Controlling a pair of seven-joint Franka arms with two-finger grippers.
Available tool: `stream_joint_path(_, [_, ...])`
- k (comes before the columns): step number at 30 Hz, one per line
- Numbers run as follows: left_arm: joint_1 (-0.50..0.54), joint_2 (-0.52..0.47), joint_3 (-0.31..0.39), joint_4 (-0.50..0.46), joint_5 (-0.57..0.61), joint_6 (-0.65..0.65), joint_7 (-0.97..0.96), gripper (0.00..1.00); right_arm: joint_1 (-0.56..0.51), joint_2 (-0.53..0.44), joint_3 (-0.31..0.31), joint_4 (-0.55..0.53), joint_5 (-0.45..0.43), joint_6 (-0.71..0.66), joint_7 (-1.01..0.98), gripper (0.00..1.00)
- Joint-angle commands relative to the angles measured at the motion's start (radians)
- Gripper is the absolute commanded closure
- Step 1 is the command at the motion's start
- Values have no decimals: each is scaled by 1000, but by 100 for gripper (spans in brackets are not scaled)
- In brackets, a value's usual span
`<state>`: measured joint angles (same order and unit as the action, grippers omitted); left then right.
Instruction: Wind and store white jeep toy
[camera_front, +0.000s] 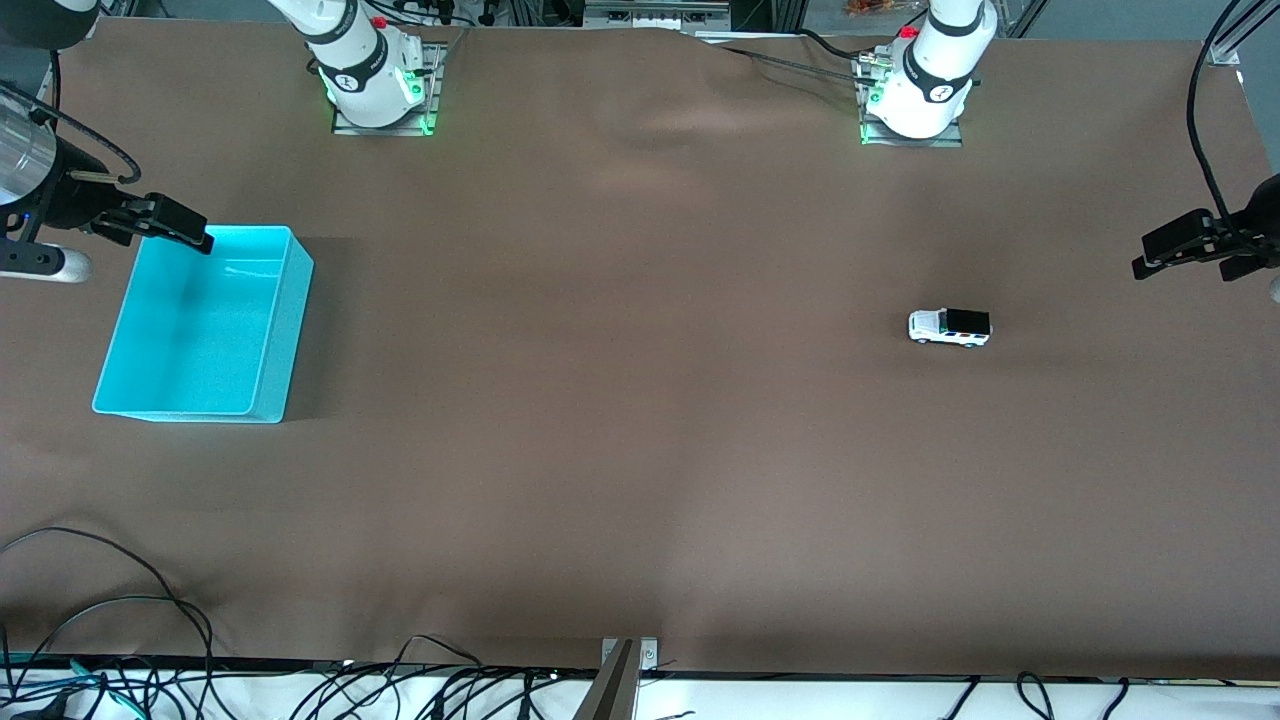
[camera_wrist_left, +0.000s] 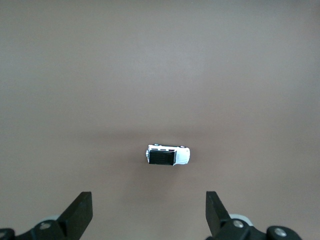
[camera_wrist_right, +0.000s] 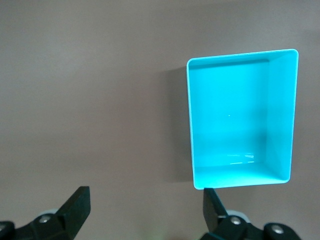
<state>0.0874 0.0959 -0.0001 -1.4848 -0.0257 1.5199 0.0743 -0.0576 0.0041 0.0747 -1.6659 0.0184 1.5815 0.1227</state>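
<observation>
White jeep toy (camera_front: 950, 327) sits on its wheels on the brown tabletop (camera_front: 620, 400), toward the left arm's end, bare cloth all round it. Cyan bin (camera_front: 205, 325) stands at the right arm's end, open side up, well apart from the toy.

Left pincer (camera_front: 1195, 245) hangs high over the tabletop, at 2 o'clock from the toy, jaws wide, holding nothing. Right pincer (camera_front: 165, 222) hangs over the bin's rim, jaws wide, also holding nothing.

Left wrist view: toy only, black roof up. Right wrist view: bin's inside, nothing in it.
</observation>
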Motion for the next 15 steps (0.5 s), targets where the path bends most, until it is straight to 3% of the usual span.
stream_joint_path(1, [-9,-16,6,-14,-33,-14,19,0,-1,-7,0,3,-18,8,-12,0])
stream_joint_path(15, [-9,-16,-15,-14,-33,-15,16,0,-1,-7,5,8,-18,6,-18,0])
